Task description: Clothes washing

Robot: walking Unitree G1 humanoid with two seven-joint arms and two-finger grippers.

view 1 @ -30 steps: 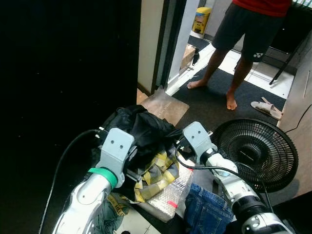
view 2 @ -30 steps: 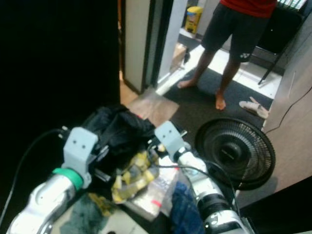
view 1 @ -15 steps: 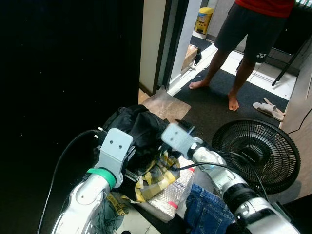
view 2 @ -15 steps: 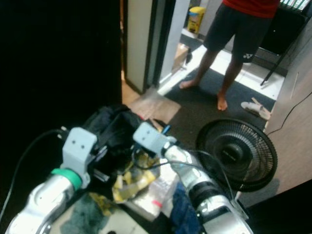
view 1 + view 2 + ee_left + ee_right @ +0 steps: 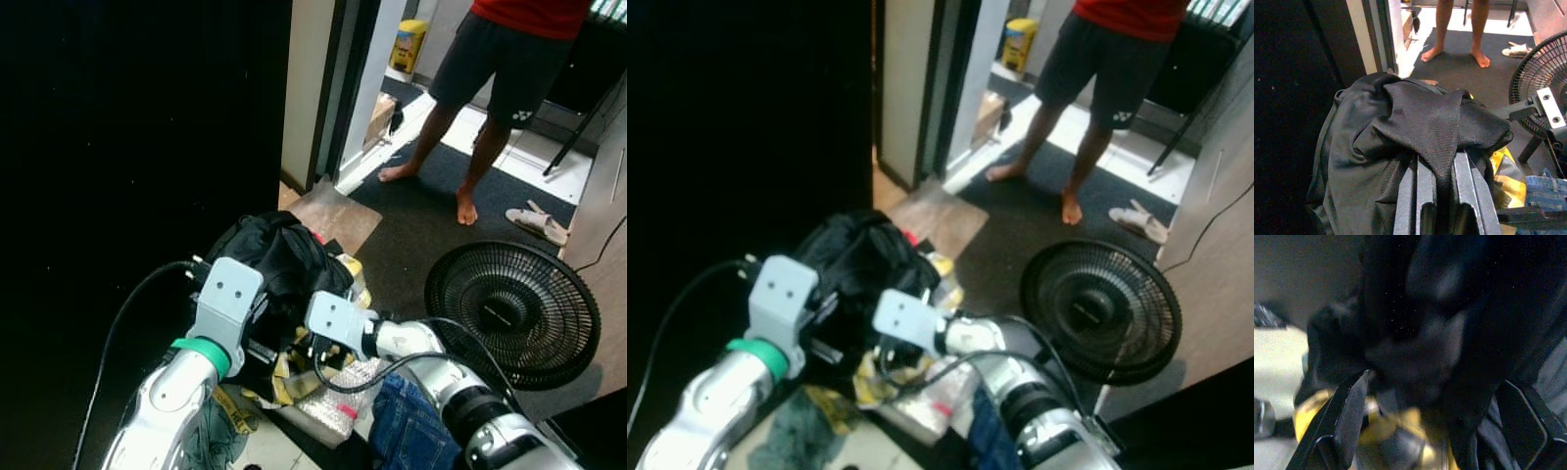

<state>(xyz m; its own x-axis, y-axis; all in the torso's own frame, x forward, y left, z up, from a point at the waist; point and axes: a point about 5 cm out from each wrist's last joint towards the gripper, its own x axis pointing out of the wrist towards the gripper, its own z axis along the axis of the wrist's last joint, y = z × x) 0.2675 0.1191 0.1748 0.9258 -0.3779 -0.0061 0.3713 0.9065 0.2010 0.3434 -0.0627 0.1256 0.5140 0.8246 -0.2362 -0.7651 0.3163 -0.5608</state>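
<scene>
A crumpled black garment (image 5: 1400,127) heaps over yellow cloth (image 5: 294,367) on the floor pile — the left hand (image 5: 1442,196) pinches a fold of it; the right hand (image 5: 1425,421), fingers spread wide, reaches against its side.

One black garment (image 5: 1400,142), one fan (image 5: 511,310), two slippers (image 5: 535,221), one person (image 5: 490,78)

Garment bundle (image 5: 279,257) on clothes pile before me; fan (image 5: 514,311) right of it; person (image 5: 490,88) behind (near doorway); jeans (image 5: 416,426) nearest me.
</scene>
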